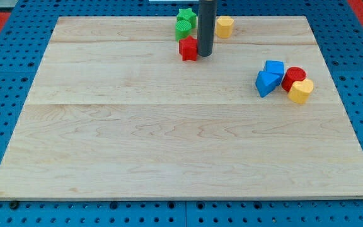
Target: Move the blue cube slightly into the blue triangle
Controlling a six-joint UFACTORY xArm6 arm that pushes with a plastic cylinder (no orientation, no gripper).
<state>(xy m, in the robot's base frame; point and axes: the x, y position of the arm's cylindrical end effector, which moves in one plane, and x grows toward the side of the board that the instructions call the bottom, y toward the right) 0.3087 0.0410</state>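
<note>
A pale wooden table (169,139) is seen on a blue pegboard base. No claw is fitted, so nothing is open, closed or gripped: the arm ends in a dark rod, and my tip (205,55) is down near the table's top edge.

Landmark taken as my tip, going from the view's left to its right:
- A green star-shaped block (186,16) and a green rounded block (183,28) are stacked in view just up-left of my tip.
- A red star-shaped block (188,48) is touching or just beside my tip on its left.
- A yellow hexagonal block (224,26) sits just up-right of my tip.
- The blue cube (274,67) lies well apart, to the right and toward the view's bottom from my tip.
- The blue triangle (266,82) is in contact with the cube on its lower-left side.
- A red cylinder (293,77) and a yellow heart-like block (301,91) are packed against the blue pair's right side.

Key relation: the triangle is down-left of the cube, so a push is judged to be needed from the cube's upper-right. That face is away from my tip, and the red cylinder crowds it. A detour round the cluster's top is likely required. Risk: the cylinder gets clipped.
</note>
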